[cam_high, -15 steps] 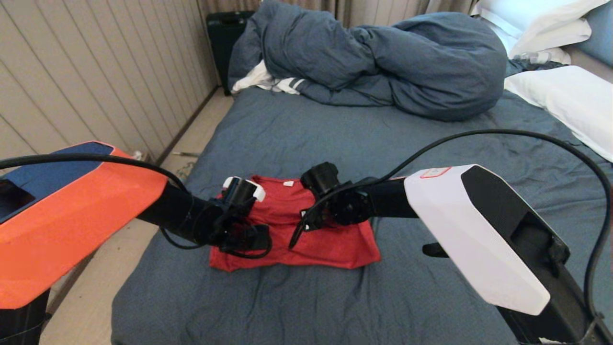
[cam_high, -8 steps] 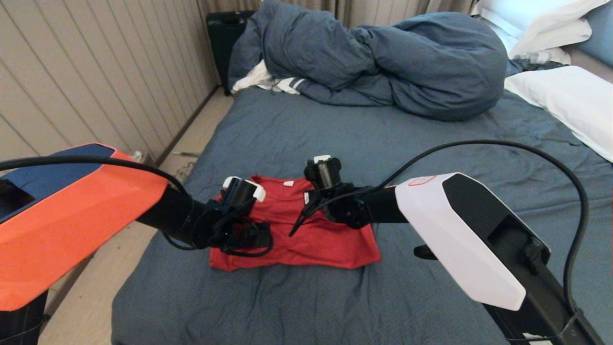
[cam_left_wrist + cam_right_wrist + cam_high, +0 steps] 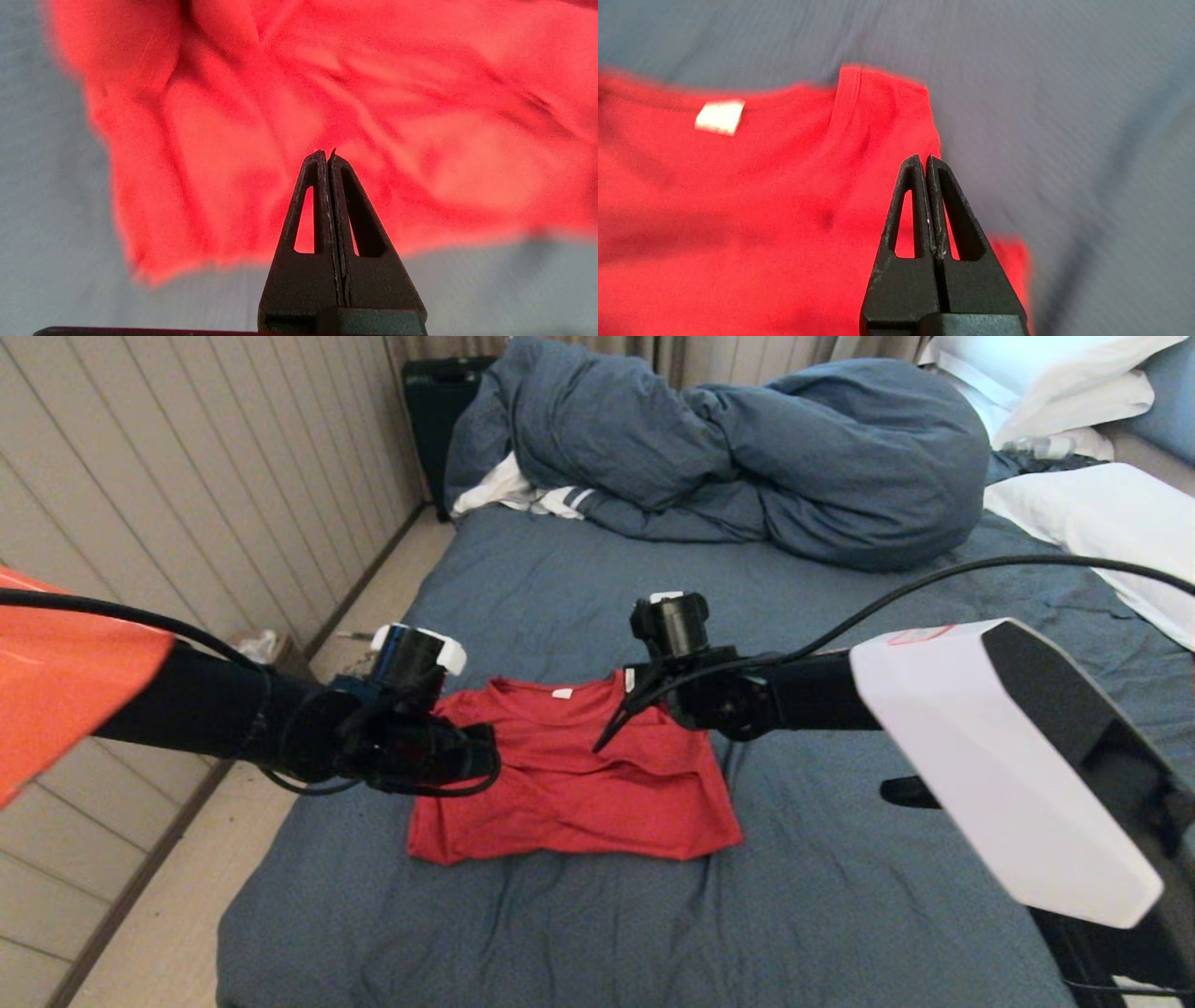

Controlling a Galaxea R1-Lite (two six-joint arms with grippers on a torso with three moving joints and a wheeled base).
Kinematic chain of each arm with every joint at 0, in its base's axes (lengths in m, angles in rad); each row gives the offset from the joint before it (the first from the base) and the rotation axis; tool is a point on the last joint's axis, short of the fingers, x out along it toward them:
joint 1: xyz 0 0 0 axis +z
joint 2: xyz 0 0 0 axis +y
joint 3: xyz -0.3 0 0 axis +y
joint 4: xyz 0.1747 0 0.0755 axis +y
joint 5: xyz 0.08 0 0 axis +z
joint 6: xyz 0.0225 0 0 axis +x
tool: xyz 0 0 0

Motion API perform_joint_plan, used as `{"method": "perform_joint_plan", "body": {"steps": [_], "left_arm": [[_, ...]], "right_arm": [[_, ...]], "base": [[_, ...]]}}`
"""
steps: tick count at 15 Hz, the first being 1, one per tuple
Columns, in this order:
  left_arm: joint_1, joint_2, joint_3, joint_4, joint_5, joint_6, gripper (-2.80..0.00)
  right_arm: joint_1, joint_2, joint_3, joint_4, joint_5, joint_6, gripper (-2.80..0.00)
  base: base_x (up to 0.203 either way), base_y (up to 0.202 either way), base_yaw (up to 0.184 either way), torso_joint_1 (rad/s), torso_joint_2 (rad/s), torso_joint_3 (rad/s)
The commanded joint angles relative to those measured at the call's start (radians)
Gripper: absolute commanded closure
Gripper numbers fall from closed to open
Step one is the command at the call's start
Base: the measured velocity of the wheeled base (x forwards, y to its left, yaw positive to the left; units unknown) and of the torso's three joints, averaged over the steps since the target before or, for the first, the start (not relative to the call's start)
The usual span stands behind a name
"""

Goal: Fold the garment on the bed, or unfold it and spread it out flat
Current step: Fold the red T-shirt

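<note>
The bed (image 3: pixel 579 579), a broad plane of wrinkled blue-grey sheet, fills most of the head view, with a bunched matching duvet (image 3: pixel 747 448) heaped along the upper centre and white pillows (image 3: pixel 1102 513) at the upper right. Low and centre on the sheet lies the garment (image 3: pixel 569 784), a red T-shirt folded into a rough soft-edged rectangle, plain side up, its ribbed collar and small white neck tag (image 3: pixel 561 693) toward the far edge. The left gripper (image 3: pixel 329 156) hangs over the shirt's left portion and the right gripper (image 3: pixel 924 161) over its right shoulder near the collar; both pairs of slim black jaws are pressed together on nothing. The knit looks thin, limp and creased, so closed tips may well slide across it or drag the top layer and spoil the fold; a pinch taken too deep could also catch the sheet beneath.
</note>
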Motion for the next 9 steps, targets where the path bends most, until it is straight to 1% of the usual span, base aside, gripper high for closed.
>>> {"method": "perform_joint_plan", "body": {"steps": [1,2,3,4,6,7,8,9], "left_arm": [[0.047,-0.132,0.004,0.094,-0.149,0.032,0.0],[0.085,-0.15,0.002,0.15,-0.273,0.062,0.0],[0.131,-0.155,0.004,0.196,-0.371,0.083,0.0],[0.157,-0.141,0.014,0.219,-0.395,0.094,0.0],[0.186,-0.112,0.048,0.223,-0.401,0.122,0.0],[0.188,-0.105,0.07,0.217,-0.401,0.141,-1.54],[0.189,-0.097,0.079,0.211,-0.403,0.156,-2.8],[0.189,-0.094,0.078,0.21,-0.406,0.157,-2.8]], "right_arm": [[-0.014,-0.164,0.097,0.083,0.032,0.016,0.0],[-0.023,-0.22,0.176,0.139,0.083,0.036,0.0],[-0.042,-0.253,0.256,0.182,0.144,0.058,0.0],[-0.06,-0.267,0.321,0.206,0.182,0.077,0.0],[-0.086,-0.282,0.423,0.227,0.225,0.109,0.0],[-0.091,-0.287,0.475,0.228,0.247,0.117,-2.8],[-0.093,-0.298,0.519,0.226,0.275,0.124,-2.8],[-0.092,-0.315,0.555,0.222,0.311,0.131,-2.8]], "base": [[0.0,0.0,0.0,0.0,0.0,0.0],[0.0,0.0,0.0,0.0,0.0,0.0],[0.0,0.0,0.0,0.0,0.0,0.0],[0.0,0.0,0.0,0.0,0.0,0.0],[0.0,0.0,0.0,0.0,0.0,0.0],[0.0,0.0,0.0,0.0,0.0,0.0],[0.0,0.0,0.0,0.0,0.0,0.0],[0.0,0.0,0.0,0.0,0.0,0.0]]}}
